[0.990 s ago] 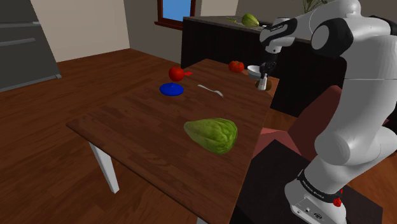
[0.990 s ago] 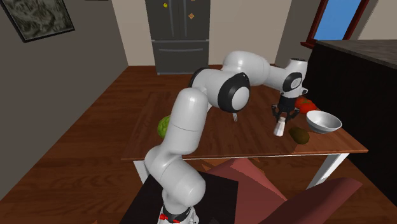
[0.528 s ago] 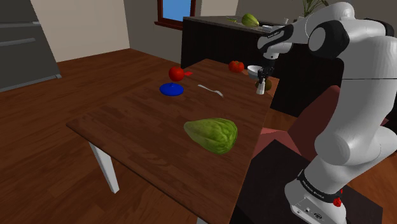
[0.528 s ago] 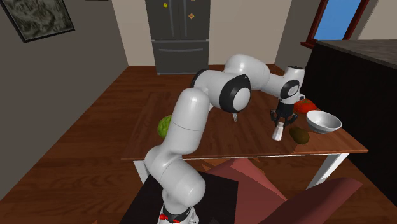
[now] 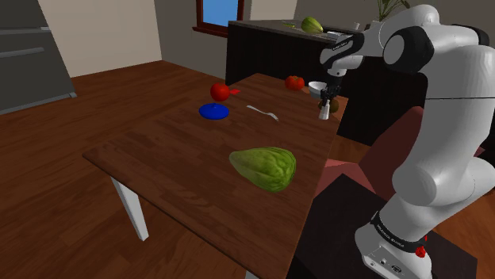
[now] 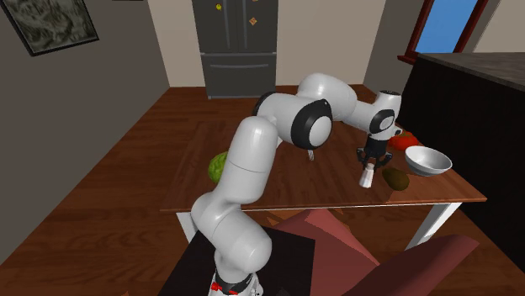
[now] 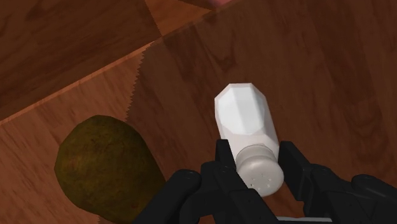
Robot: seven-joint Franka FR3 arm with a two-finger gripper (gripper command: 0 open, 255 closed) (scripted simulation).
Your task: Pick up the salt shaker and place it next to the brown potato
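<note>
Second exterior view: steel fridge (image 6: 235, 42) top centre, framed picture (image 6: 50, 23) upper left. Shoulder view: wood floor (image 5: 103, 87), window (image 5: 214, 9) top, dark counter (image 5: 258, 51) below.

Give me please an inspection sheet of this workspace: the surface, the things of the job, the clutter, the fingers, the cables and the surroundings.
Surface: brown wooden table, no spill seen.
Job's things: white salt shaker close beside the brown-green potato, not touching it, near the table's edge; whether its base rests on the table cannot be told.
Clutter: grey bowl, tomato, red round fruit, blue plate, fork, green cabbage.
Grippers: gripper, its fingers clasp the shaker's cap.
Cables: nothing seen.
Surroundings: fridge, dark counter, window, red seat.
</note>
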